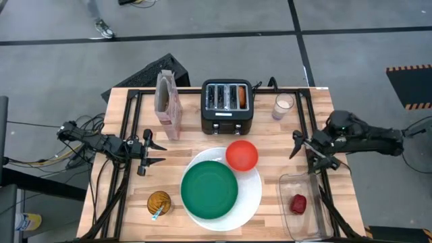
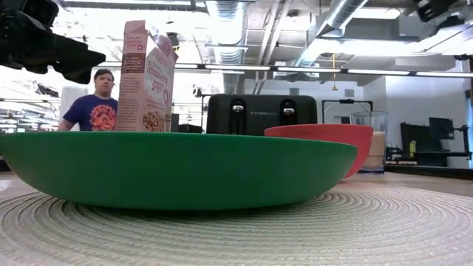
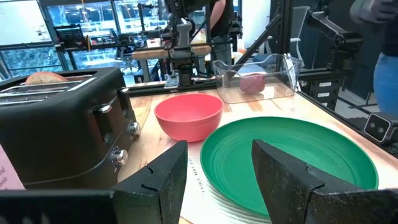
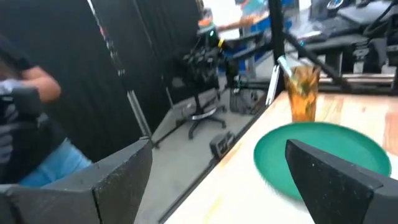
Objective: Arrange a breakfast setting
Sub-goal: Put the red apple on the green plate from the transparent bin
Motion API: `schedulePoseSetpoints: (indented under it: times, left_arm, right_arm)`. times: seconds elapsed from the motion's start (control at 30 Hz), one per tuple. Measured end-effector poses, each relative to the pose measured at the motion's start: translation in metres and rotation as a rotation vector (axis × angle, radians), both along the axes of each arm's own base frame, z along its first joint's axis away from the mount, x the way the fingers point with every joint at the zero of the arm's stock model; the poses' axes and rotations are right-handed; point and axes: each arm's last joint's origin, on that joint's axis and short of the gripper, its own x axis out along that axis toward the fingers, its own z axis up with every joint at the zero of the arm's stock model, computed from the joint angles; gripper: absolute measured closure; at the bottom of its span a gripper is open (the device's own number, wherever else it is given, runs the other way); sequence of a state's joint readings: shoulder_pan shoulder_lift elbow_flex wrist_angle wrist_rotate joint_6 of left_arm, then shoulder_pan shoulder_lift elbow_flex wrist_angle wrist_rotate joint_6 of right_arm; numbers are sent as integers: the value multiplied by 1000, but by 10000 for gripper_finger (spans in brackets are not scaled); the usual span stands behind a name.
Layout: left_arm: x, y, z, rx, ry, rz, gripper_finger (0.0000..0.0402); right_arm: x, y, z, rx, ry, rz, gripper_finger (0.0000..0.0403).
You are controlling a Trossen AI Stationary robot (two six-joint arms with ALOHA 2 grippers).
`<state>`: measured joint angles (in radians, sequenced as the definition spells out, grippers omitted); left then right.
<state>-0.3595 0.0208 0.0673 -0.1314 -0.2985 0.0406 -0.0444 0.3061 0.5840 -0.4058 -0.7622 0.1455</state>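
A green plate (image 1: 209, 190) lies on a larger white plate (image 1: 251, 196) at the table's near middle. A red-orange bowl (image 1: 241, 154) sits at the white plate's far right rim. The pinkish cereal box (image 1: 169, 104) stands upright at the far left, beside a black toaster (image 1: 227, 106) with a bagel half (image 1: 241, 96) in one slot. A small red fruit (image 1: 298, 204) lies in a clear container (image 1: 307, 219). A blue-handled spoon (image 1: 156, 214) stands in an amber glass (image 1: 159, 202). My left gripper (image 1: 158, 153) is open, left of the plates. My right gripper (image 1: 295, 145) is open, above the table's right side.
A glass of milk (image 1: 283, 106) stands right of the toaster. Black frame rails (image 1: 128, 135) run along the table's left and right sides. A person (image 2: 92, 111) stands beyond the table's far edge. Bare wood lies between the plates and the toaster.
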Motion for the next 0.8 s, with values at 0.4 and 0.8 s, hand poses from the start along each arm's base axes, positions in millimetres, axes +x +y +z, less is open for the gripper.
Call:
schedulePoseSetpoints:
  times: [0.4, 0.8]
  left_arm:
    - [0, 0, 0, 0, 0, 0, 231]
    - [0, 0, 0, 0, 0, 0, 231]
  right_arm:
    - [-20, 7, -12, -89, 234, 128, 17]
    - [-23, 14, -13, -90, 265, 228, 17]
